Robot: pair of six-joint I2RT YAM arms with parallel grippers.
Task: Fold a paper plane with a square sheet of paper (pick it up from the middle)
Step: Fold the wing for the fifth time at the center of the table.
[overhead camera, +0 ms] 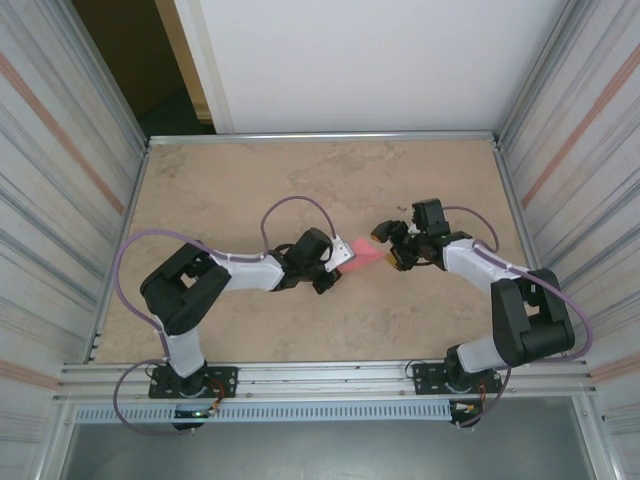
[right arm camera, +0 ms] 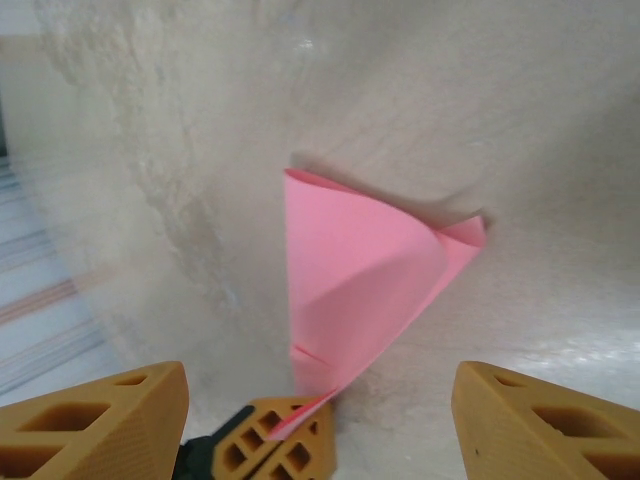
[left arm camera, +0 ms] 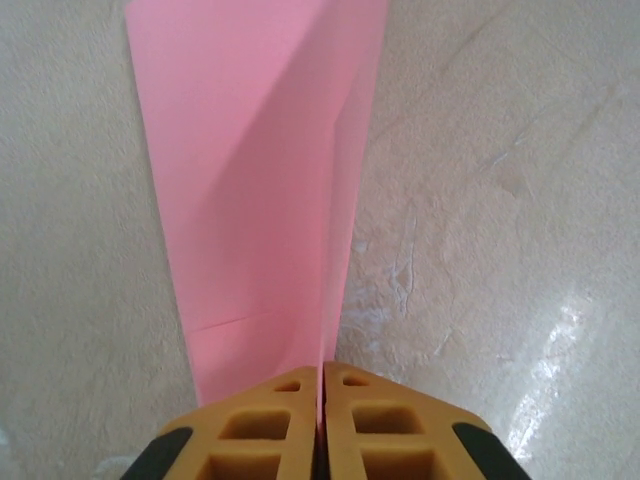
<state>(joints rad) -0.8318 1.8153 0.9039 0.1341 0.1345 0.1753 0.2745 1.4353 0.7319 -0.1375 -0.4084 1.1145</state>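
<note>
The square sheet of paper (left arm camera: 250, 180) is pink and folded into a narrow, pointed shape with straight creases, like a paper plane. It lies over the middle of the table (overhead camera: 250, 190) between the two grippers (overhead camera: 362, 252). My left gripper (left arm camera: 322, 375) is shut on its near end, the paper edge pinched between the orange fingers. In the right wrist view the paper (right arm camera: 360, 280) spreads away from the left gripper's fingertips (right arm camera: 280, 440). My right gripper (right arm camera: 320, 390) hovers above it, open, with nothing between its fingers. From above, the right gripper (overhead camera: 390, 248) sits at the paper's right end.
The beige marbled tabletop is boxed in by corrugated walls on the left (overhead camera: 60, 200) and right (overhead camera: 590, 180) and a white panel at the back (overhead camera: 360, 60). A metal rail (overhead camera: 320, 378) runs along the near edge by both arm bases.
</note>
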